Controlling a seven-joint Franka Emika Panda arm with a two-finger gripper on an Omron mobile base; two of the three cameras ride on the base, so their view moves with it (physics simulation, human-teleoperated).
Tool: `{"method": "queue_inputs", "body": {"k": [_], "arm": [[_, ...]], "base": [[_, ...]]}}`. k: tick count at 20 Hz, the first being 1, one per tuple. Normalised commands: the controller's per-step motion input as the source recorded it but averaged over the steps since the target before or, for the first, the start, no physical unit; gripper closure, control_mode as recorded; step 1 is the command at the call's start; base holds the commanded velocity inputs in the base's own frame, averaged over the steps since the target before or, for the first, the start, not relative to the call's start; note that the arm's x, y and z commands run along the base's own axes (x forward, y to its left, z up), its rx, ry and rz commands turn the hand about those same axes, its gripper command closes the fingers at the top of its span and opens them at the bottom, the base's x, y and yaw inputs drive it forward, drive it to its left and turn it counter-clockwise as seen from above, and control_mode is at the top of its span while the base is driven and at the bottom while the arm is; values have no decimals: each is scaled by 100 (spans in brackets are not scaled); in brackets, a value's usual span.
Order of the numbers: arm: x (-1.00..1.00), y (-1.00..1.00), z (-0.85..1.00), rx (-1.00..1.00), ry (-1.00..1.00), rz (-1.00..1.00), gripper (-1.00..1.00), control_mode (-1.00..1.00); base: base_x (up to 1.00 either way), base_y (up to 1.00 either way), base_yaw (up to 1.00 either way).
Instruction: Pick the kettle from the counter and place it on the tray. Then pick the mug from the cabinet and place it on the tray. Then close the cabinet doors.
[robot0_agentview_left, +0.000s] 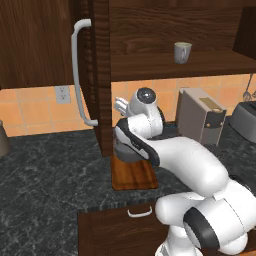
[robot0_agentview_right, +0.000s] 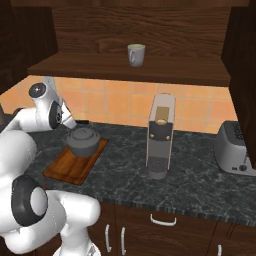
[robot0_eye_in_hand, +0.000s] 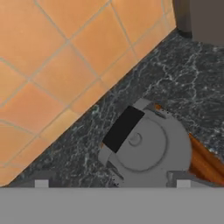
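Gripper (robot0_eye_in_hand: 112, 183) of mine is hanging right above the kettle (robot0_agentview_right: 83, 141), tips spread wide on either side of it and not pinching anything, so it's open. That kettle sits on the far end of the tray (robot0_agentview_right: 65, 170), dark handle across the domed lid, and the near half of the board is bare wood. From the hand camera the kettle's rim runs close to the far edge of the tray, with a strip of dark surface (robot0_agentview_right: 200, 175) between it and the orange tiled wall (robot0_eye_in_hand: 52, 65).

Room-wise: a cabinet door (robot0_agentview_left: 97, 75) stands open just left of the tray, its edge ending well above the surface. To the right there's open stone before the coffee machine (robot0_agentview_right: 161, 142), then more before the toaster (robot0_agentview_right: 232, 150) at the far right.

Up top, the mug (robot0_agentview_right: 136, 54) stands upright on the cabinet (robot0_agentview_right: 150, 30) shelf, with free shelf on both sides.

No readable writing or logos anywhere that I can make out.
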Motion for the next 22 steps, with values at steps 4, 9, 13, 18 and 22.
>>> {"method": "queue_inputs", "body": {"k": [4,9,13,18,22], "arm": [[-100,-65,76,-5,0,0,-100,-100],[-85,-62,64,-7,0,-1,-100,-100],[-10,-40,-1,-2,0,2,-100,-100],[-9,-47,57,-13,-9,18,-100,-100],[0,-72,100,-22,-6,4,-100,-100]], "base": [[0,0,0],[0,0,0],[0,0,0],[0,0,0],[0,0,0]]}}
